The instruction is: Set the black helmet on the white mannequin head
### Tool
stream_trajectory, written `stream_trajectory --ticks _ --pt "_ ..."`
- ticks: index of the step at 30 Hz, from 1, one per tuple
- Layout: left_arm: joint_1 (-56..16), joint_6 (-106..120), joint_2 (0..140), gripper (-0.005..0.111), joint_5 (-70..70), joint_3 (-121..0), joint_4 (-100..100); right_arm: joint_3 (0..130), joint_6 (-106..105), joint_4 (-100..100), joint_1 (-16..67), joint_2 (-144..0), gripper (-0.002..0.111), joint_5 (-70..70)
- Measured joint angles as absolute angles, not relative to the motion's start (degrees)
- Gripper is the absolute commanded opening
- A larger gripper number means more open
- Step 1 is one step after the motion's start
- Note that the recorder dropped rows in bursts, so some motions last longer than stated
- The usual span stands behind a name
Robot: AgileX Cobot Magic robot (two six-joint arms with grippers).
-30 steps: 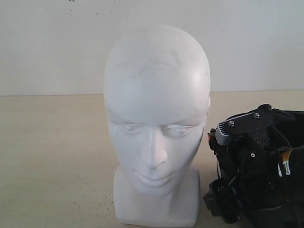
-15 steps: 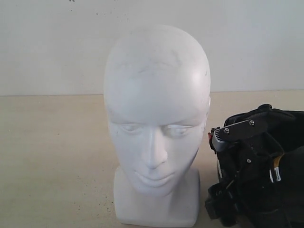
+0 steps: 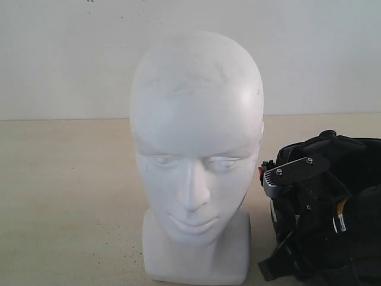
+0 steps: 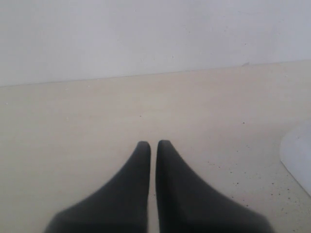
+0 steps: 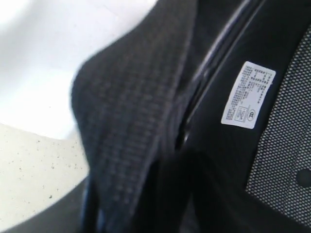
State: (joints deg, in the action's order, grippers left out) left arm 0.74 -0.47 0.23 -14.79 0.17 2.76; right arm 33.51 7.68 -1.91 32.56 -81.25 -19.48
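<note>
**Helmet down low, head bare**

Lower right of the exterior view, the right gripper (image 3: 306,217) is buried in the helmet (image 5: 136,111), low and just beside the head (image 3: 196,149). Can't tell whether its fingers are pinching anything; its wrist cam shows just lining and a white label (image 5: 248,94). The left gripper (image 4: 153,144) has its fingers pressed nearly together, holding nothing, over the table (image 4: 73,126). The head stands dead centre.

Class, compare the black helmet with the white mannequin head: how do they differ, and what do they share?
The black helmet is dark, with mesh lining; the white mannequin head is smooth, glossy white. The head stands upright, untouched; the helmet sits lower beside it, the right arm at it. Both are rounded.
</note>
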Motion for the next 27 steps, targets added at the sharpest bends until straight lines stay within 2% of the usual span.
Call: stream_trajectory --ticks 7,18,27 --pt "0.7 -0.5 0.2 0.004 -14.8 0.2 2.8 33.6 8.4 -2.1 32.6 -78.6 0.000 -23.0" --pt "0.7 -0.5 0.2 0.004 -14.8 0.2 2.8 35.3 10.8 1.8 32.6 -63.5 0.000 -37.9" --pt "0.7 -0.5 0.2 0.004 -14.8 0.2 2.8 40.2 23.2 -3.5 32.6 -55.3 0.000 -45.0"
